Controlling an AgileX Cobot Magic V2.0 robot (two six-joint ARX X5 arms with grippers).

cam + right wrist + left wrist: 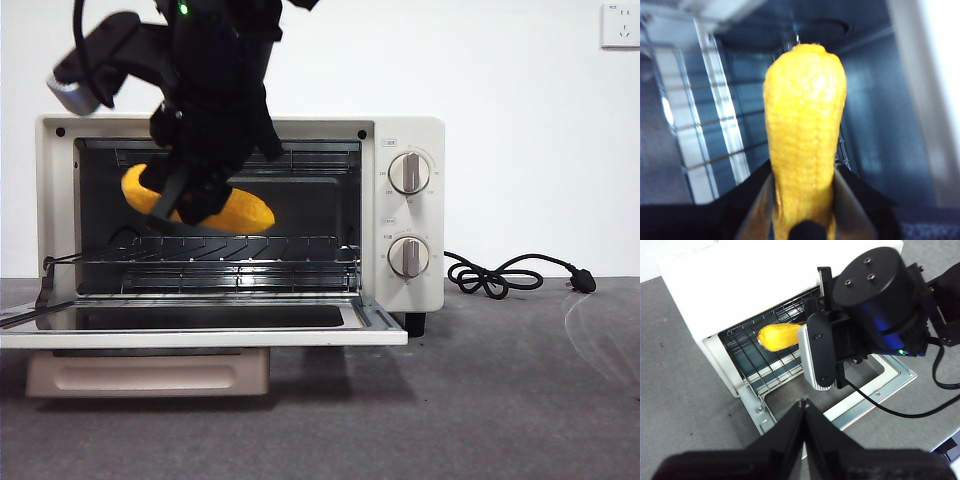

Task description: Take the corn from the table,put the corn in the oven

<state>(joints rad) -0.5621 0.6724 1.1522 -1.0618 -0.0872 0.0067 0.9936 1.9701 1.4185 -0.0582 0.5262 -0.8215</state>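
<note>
1. Progress: pick-up is done. The corn (240,212) is off the counter (500,400) and inside the oven (410,250) cavity, held just above the wire rack (240,250). No contact w/ the rack can be confirmed from the front view.
2. Left to do (judgement): lower the cob onto the rack, release it, pull the arm back out past the open door (200,320). Task gives no door-closing step.
3. Right gripper (195,205): jaws clamped on the corn, one each side of the cob's near end, per the right wrist view. Opening approx. = cob thickness. Arm enters from above, through the oven front.
4. Left gripper (804,405): jaws pressed together, holding nothing. It waits over the counter, in front of the oven, clear of the work.
5. Corn position: lengthwise across the cavity, slightly tilted, towards the left half in the front view. One end points deeper into the oven.
6. Corn appearance: glossy yellow-orange, bumpy kernel rows visible (805,140), body tapering to a rounded tip. No damage visible.
7. Oven: cream-white, two knobs (408,172) at the right side, black cord (510,275) lying on the counter beside it.
</note>
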